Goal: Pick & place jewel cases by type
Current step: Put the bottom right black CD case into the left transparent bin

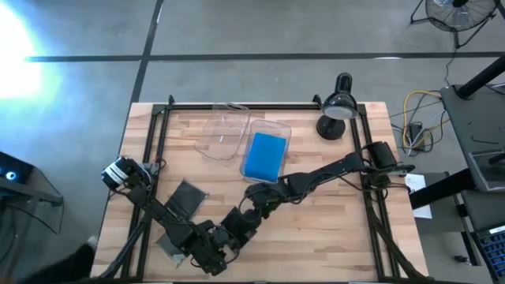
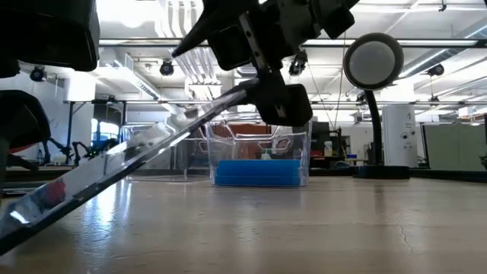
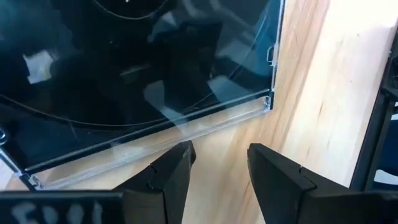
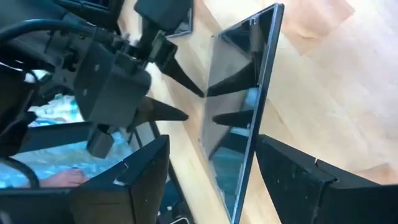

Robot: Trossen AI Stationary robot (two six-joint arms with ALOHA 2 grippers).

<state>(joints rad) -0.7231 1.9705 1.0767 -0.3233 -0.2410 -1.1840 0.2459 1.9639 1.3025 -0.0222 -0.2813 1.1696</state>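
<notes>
Dark jewel case tilted btwn wide-open right pincer fingers.

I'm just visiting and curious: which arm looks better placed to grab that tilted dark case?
The right, probably. The tilted dark case stands between the open fingers of the right gripper, so they only need to close. The left gripper is open too, but the case lies just beyond its fingertips.

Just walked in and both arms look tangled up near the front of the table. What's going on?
Both arms meet near the table's front edge over a dark jewel case that stands tilted on edge. The right gripper straddles it, fingers open; the left gripper is open too, just short of it. Blue jewel cases already sit in a clear bin; another dark case lies flat.
</notes>
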